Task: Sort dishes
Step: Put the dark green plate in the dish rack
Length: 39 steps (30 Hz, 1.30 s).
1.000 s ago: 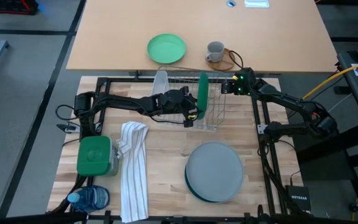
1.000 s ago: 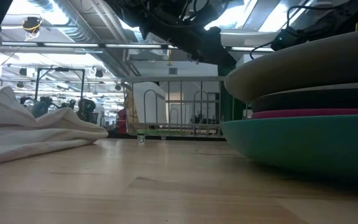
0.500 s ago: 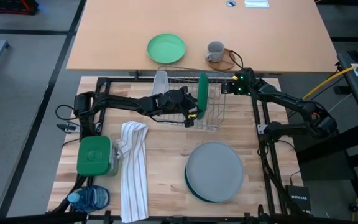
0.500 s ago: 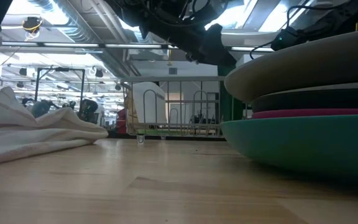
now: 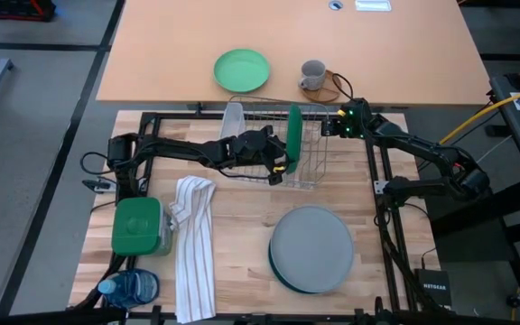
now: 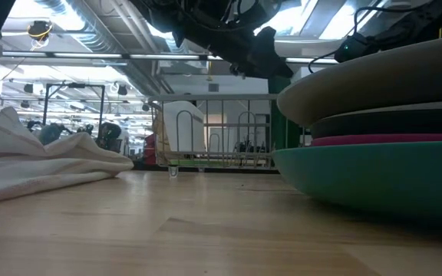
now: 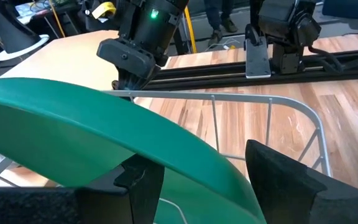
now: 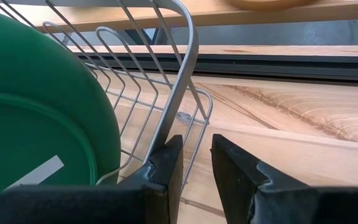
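Here, the dark green plate [image 5: 293, 139] is stood on edge in the wire dish rack [image 5: 310, 173], just above the middle of the high view, so that it is kept upright by the wires. The left gripper [image 5: 279, 169] is placed at the plate's lower edge, its fingers spread wide; in the left wrist view the rim is seen passing between the two dark fingers [image 7: 143, 186], with a clear gap on one side, so the plate seems to be released rather than clamped, probably because it is already carried by the rack. The right gripper [image 5: 330, 125] is set at the rack's upper right corner, and in the right wrist view its fingers are partly open beside the rack's wire frame [image 8: 174, 106], apparently waiting while a plate is slotted in. The remaining dishes are left as a stack [image 5: 311, 249] in the lower right of the high view, the light grey plate on top, with charcoal, pink and teal rims seen beneath it in the low view. More plates are judged to await racking.
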Available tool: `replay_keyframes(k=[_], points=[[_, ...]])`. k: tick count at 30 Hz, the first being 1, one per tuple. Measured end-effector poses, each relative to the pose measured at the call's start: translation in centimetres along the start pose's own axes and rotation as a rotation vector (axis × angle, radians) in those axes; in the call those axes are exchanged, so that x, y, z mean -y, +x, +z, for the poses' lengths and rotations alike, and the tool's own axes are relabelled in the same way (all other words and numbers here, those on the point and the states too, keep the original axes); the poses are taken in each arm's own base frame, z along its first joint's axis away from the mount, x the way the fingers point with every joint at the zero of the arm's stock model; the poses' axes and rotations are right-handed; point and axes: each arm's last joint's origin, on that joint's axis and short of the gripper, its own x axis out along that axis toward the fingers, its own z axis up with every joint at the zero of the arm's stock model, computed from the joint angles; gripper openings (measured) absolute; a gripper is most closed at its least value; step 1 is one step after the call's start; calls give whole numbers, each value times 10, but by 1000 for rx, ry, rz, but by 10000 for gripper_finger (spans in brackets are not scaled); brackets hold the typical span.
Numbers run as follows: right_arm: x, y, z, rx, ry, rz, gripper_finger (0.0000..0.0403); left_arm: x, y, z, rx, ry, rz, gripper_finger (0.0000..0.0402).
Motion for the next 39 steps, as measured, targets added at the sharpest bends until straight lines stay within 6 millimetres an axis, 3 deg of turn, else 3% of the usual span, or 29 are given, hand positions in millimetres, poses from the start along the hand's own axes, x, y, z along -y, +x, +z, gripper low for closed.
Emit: replay_keyframes(k=[19,39], points=[[0,0,0,-3,1,4,89,1,-1,-9,-98,-69,18,212],[0,0,0,-4,1,5,89,14,-2,-5,-81,-47,-4,212]])
